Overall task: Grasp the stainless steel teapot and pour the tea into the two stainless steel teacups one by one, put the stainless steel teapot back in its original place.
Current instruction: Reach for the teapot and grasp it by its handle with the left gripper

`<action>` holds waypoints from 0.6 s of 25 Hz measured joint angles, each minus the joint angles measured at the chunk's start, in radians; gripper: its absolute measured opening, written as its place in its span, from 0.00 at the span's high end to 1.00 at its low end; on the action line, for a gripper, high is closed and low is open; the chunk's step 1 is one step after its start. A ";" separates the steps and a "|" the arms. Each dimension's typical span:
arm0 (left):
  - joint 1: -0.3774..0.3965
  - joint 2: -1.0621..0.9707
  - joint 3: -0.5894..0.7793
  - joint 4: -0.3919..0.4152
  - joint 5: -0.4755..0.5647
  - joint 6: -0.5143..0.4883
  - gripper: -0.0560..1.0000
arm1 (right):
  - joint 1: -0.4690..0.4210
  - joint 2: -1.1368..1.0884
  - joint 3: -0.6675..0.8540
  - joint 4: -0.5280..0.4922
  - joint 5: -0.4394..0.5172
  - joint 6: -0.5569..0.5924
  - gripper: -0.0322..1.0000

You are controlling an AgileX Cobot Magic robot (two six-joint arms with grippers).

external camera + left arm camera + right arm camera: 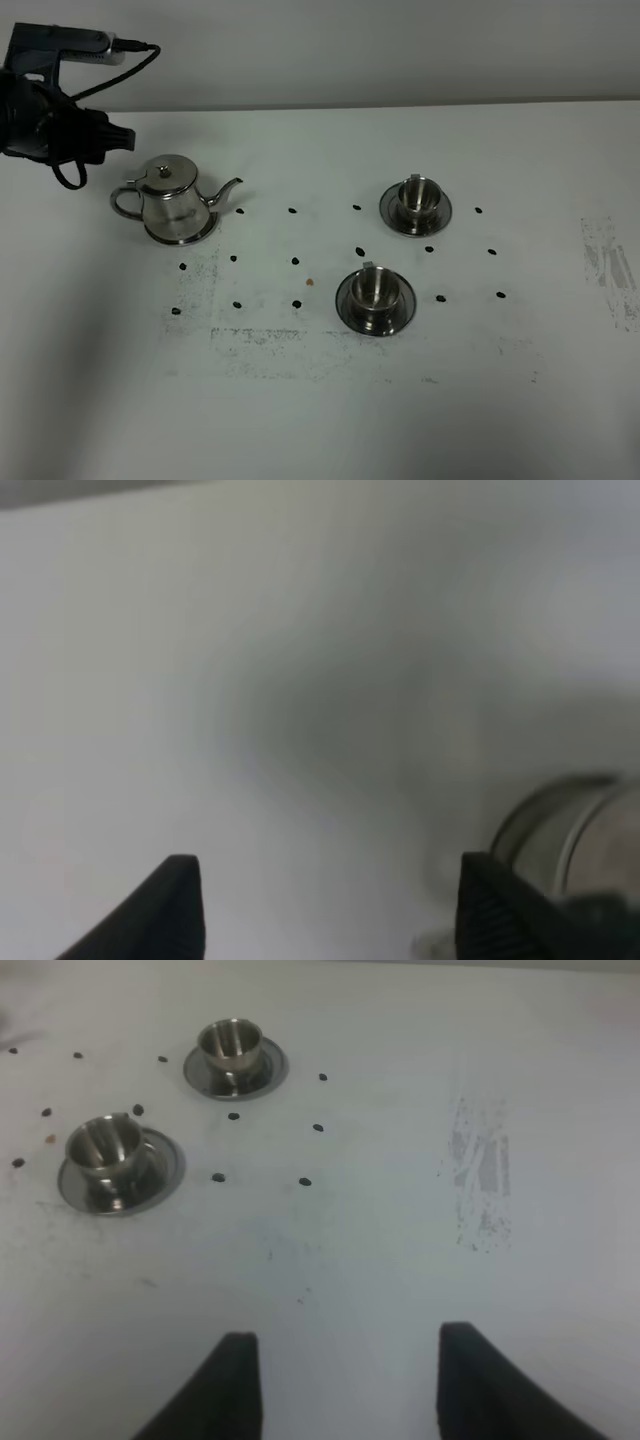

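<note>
The stainless steel teapot (175, 200) stands upright on its round saucer (203, 231) at the left of the table, spout pointing right. The two stainless steel teacups sit on their saucers, one further back (417, 194) and one nearer the front (375, 287). My left arm (50, 125) hovers behind and to the left of the teapot. The left gripper (330, 910) is open and empty, and the blurred teapot (575, 835) shows beside one finger. My right gripper (345, 1385) is open over bare table, well away from the far teacup (230, 1044) and the near teacup (104, 1148).
Small black dots (295, 261) mark a grid on the white table (300, 400). Scuffed grey patches lie near the front middle (260, 338) and at the right edge (610, 265). The right arm is outside the high view.
</note>
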 joint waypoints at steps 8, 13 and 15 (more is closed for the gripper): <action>0.002 0.054 0.019 0.001 -0.132 -0.048 0.45 | 0.000 0.000 0.000 0.000 0.000 0.000 0.59; 0.002 0.092 0.020 0.001 -0.126 -0.049 0.45 | 0.000 0.000 0.000 0.000 0.000 0.000 0.59; 0.002 0.099 0.020 0.001 -0.126 -0.049 0.45 | 0.000 0.000 0.000 0.000 0.000 0.000 0.59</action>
